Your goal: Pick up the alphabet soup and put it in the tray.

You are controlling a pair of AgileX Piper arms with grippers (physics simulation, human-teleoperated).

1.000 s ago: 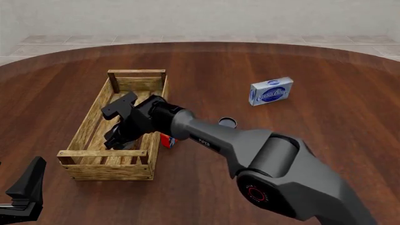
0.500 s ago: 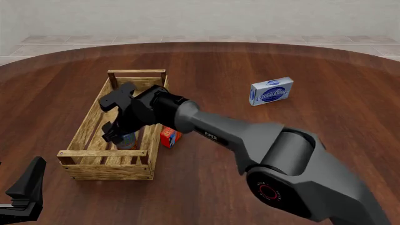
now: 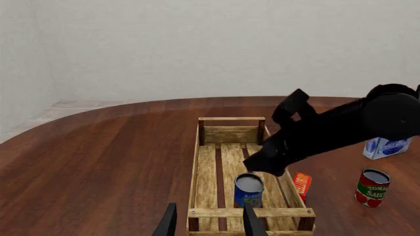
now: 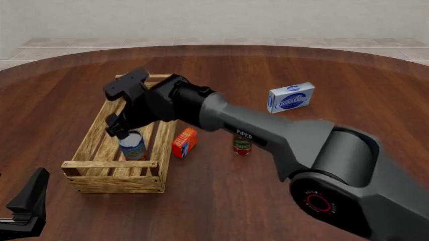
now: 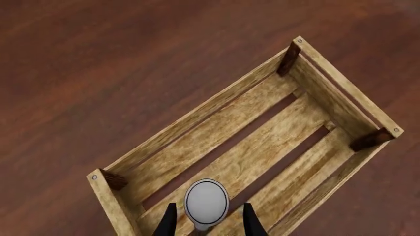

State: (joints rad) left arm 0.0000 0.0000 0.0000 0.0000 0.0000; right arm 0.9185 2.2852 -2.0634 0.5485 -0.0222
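The alphabet soup point(image 4: 132, 146) is a blue-labelled can with a grey top. It stands upright on the floor of the tray point(image 4: 90, 131), near the tray's near end. My right gripper point(image 4: 119, 131) hovers just above the can, open, with its fingers apart on either side of the can's top point(image 5: 206, 201) and a gap on each side. In the left wrist view the can point(image 3: 249, 191) stands in the tray point(image 3: 195, 167) under the black right gripper point(image 3: 269, 160). My left gripper point(image 4: 23, 208) is open and empty at the table's near left.
A red and green can point(image 4: 242, 144) stands right of the tray, with an orange box point(image 4: 184, 142) leaning beside the tray's right wall. A blue and white box point(image 4: 291, 97) stands farther back right. My right arm stretches across the middle of the table.
My right gripper has risen out of the tray and let go of the alphabet soup, which stays standing in the tray. The lifted arm uncovers the red and green can.
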